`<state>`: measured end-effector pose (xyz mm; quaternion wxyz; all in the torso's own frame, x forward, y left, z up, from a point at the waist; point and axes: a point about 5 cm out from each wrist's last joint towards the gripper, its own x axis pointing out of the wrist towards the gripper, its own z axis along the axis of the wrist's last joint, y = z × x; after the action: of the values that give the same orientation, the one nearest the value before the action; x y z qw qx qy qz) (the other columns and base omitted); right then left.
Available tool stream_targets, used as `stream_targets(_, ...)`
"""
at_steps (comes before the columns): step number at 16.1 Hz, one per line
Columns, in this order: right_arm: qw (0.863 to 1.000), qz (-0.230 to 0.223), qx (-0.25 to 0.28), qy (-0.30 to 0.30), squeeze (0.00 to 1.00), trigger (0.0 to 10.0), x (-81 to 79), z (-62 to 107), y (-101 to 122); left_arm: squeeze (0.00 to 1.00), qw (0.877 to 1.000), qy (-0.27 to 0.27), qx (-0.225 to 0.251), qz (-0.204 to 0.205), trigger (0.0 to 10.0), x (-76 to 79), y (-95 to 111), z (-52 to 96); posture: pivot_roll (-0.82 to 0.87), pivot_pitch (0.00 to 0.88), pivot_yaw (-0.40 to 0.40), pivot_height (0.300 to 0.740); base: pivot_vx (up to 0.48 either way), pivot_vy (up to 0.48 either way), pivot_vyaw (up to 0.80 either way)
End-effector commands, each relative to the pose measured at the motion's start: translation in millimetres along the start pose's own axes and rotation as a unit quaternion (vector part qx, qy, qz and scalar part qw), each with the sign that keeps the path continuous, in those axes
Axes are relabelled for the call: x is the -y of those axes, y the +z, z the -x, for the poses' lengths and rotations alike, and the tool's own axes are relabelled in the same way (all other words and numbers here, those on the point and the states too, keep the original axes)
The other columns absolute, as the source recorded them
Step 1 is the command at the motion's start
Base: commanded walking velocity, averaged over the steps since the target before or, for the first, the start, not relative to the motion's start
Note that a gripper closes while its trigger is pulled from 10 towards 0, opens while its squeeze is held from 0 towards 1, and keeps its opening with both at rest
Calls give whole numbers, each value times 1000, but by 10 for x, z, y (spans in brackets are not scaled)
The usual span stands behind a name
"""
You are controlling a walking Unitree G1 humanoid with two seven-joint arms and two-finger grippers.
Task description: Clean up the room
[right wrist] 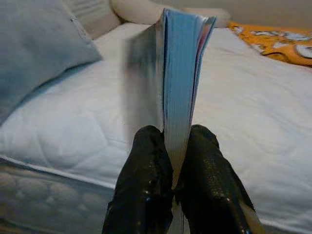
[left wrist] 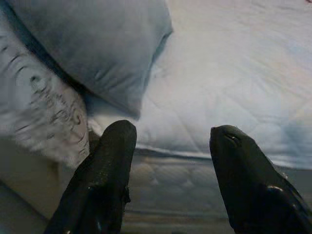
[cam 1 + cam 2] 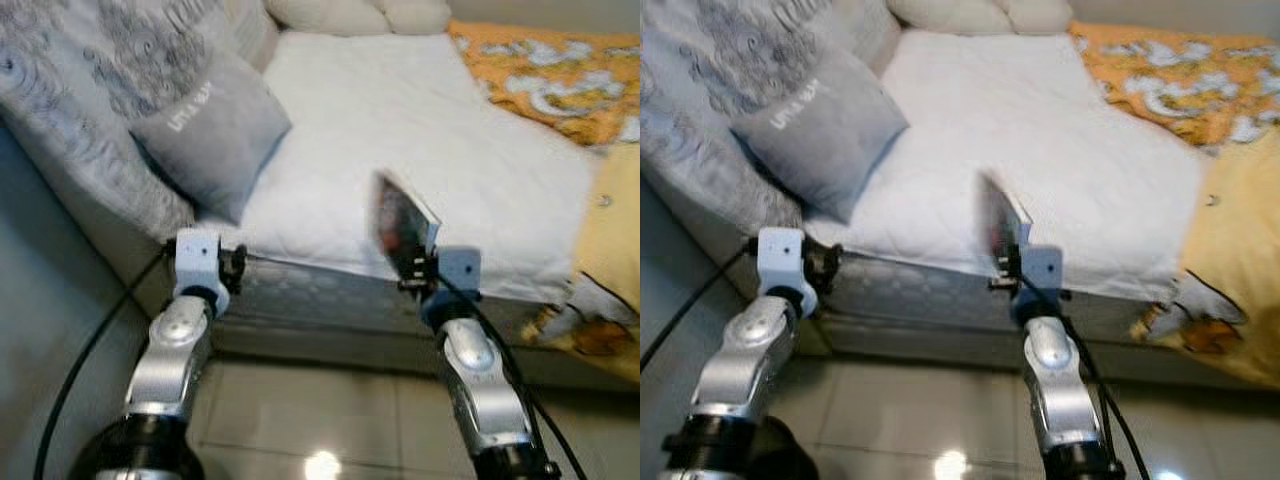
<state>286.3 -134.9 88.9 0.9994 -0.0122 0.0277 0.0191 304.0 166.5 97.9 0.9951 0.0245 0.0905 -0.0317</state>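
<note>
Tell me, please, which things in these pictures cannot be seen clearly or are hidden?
- Book cover: blurred in the eye views, edge-on in the right wrist view; title unreadable.
- Grey pillow lettering: too blurred to read.
- Orange blanket: cut off by the frame's right edge.
- Right hand: its fingers hide the book's lower edge.

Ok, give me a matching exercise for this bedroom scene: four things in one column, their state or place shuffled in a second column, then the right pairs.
Things:
1. book
2. left end effector
3. grey cushion
4. orange blanket

States or places:
A. open, holding nothing, at the edge of the bed
B. lying on the robot's right side of the white mattress
C. clamped upright in the right end effector
D. leaning against the patterned side of the bed on the robot's left

Pairs: 1-C, 2-A, 3-D, 4-B
</note>
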Motion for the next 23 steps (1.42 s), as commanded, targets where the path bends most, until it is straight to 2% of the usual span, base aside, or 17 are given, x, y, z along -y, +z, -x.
stream_targets(1,1000,1,25,-14,0,10000,92,-2,102,0,1000,-9,2,-1,10000,70,18,-5,-22,0,7,740,277,0,0)
stream_targets(13,1000,8,28,-6,0,10000,88,0,117,0,1000,-13,4,4,10000,84,26,-2,-25,0,4,740,277,0,0)
stream_targets(23,1000,6,28,-7,0,10000,81,-11,120,0,1000,-13,3,5,10000,75,34,-11,-24,0,7,740,379,0,0)
